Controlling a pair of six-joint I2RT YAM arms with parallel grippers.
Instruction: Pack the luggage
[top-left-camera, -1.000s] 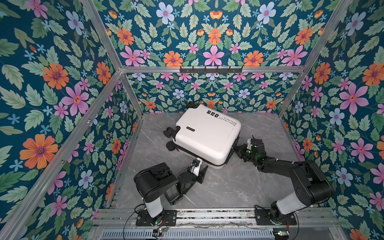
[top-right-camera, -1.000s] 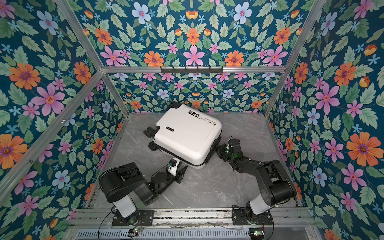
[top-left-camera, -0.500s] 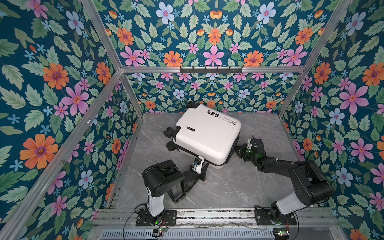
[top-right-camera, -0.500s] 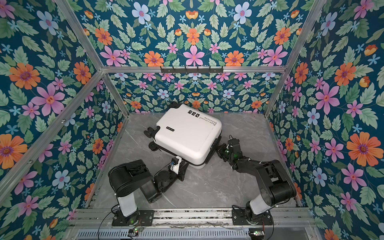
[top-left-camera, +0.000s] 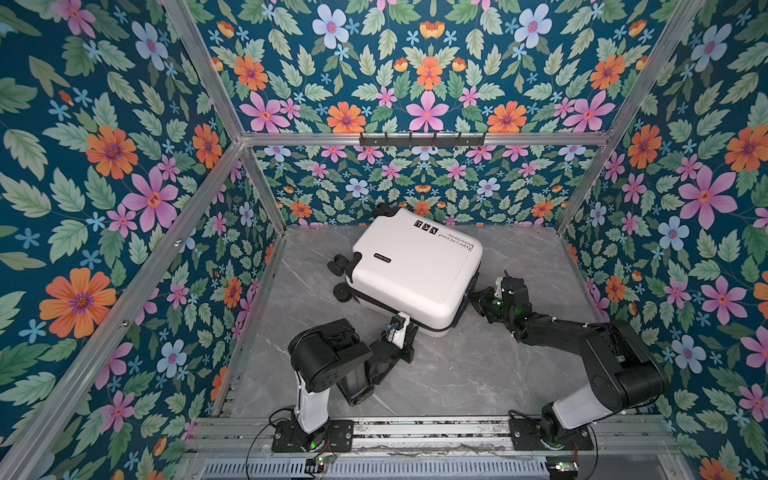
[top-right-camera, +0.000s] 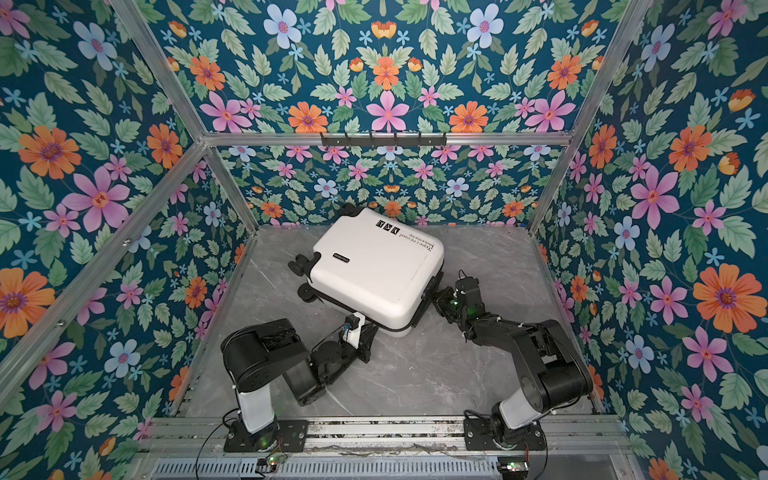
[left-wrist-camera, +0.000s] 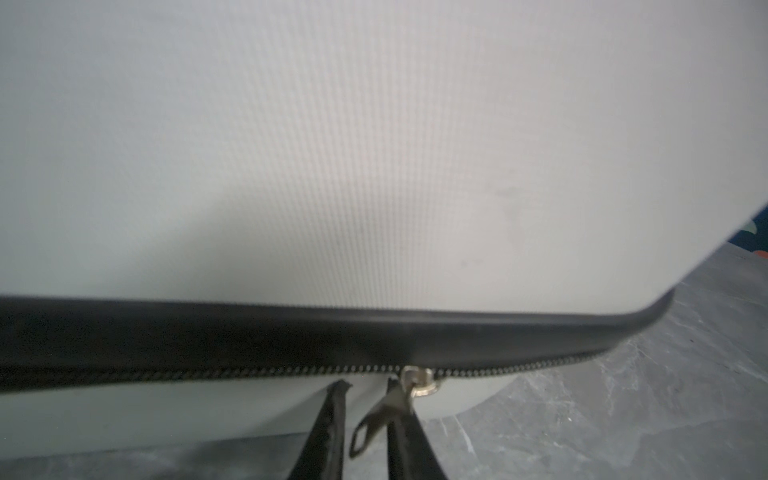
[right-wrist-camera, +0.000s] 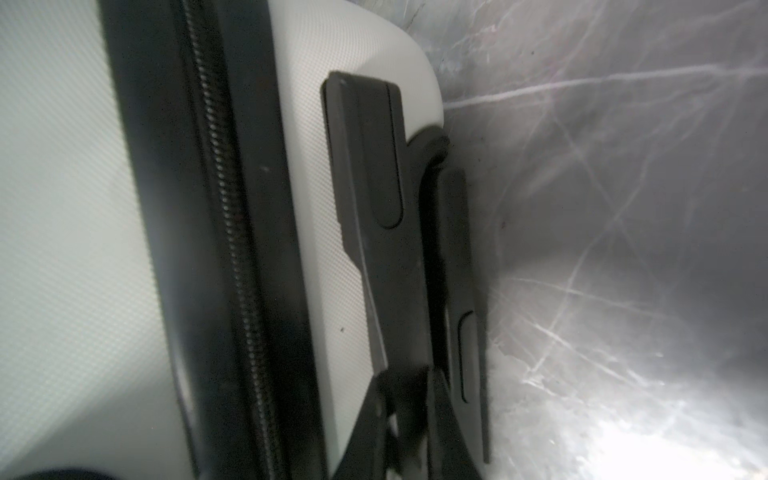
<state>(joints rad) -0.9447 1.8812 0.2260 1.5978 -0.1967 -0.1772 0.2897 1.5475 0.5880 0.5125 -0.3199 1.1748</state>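
The luggage (top-left-camera: 415, 274) (top-right-camera: 374, 274), a white hard-shell suitcase, lies flat and closed on the grey table, wheels pointing left. My left gripper (top-left-camera: 406, 329) (top-right-camera: 367, 329) is low at its near edge. In the left wrist view the gripper (left-wrist-camera: 368, 399) stands narrowly open at the zipper line. The metal zipper pull (left-wrist-camera: 374, 424) hangs between the fingers against one finger (left-wrist-camera: 405, 432), clear of the other. My right gripper (top-left-camera: 476, 296) (right-wrist-camera: 409, 399) is shut on the black handle (right-wrist-camera: 382, 249) on the suitcase's right side.
Floral walls with aluminium posts close in the table (top-left-camera: 457, 374) on three sides, and the suitcase's far corner sits near the back wall. A black hook rail (top-left-camera: 422, 139) runs along the back wall. Both arm bases stand on the front rail.
My left arm has pushed forward to the suitcase's near edge and its jaws have narrowed around the zipper pull. The right arm and the suitcase have not moved.
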